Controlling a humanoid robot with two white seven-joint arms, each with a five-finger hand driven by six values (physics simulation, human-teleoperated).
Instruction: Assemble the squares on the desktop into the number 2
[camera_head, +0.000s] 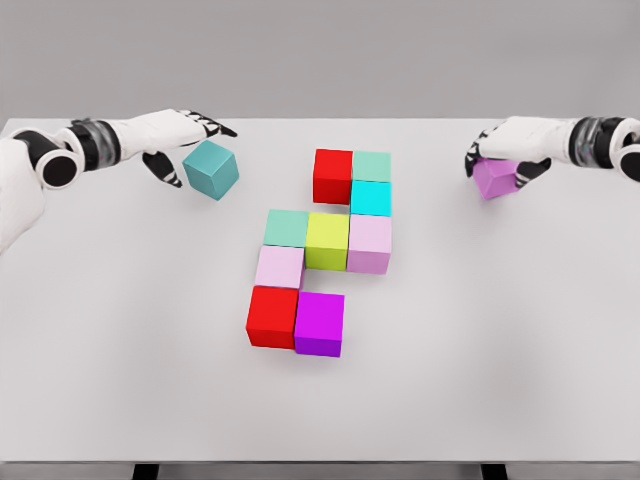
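In the near part of the white table (120, 380), the figure already has its bottom row: a red cube (272, 317) and a magenta cube (320, 323) side by side, touching. Behind them stands a pale pink cube (279, 267), then the middle row of a mint cube (287, 228), a yellow-green cube (327, 241) and a light pink cube (369, 243). Further back are a cyan cube (371, 198), a second red cube (333, 176) and a pale green cube (372, 165). The figure looks short of one cube at each end. At the far left, the left hand (175, 140) is open beside the teal cube (211, 169), which rests on the table. At the far right, the right hand (510, 145) closes over the purple cube (496, 177). The risk, I think, is in the placing: a tilted cube can land on an edge and roll, or push the neighbours out of line, and the fingers may knock the top row when they release.
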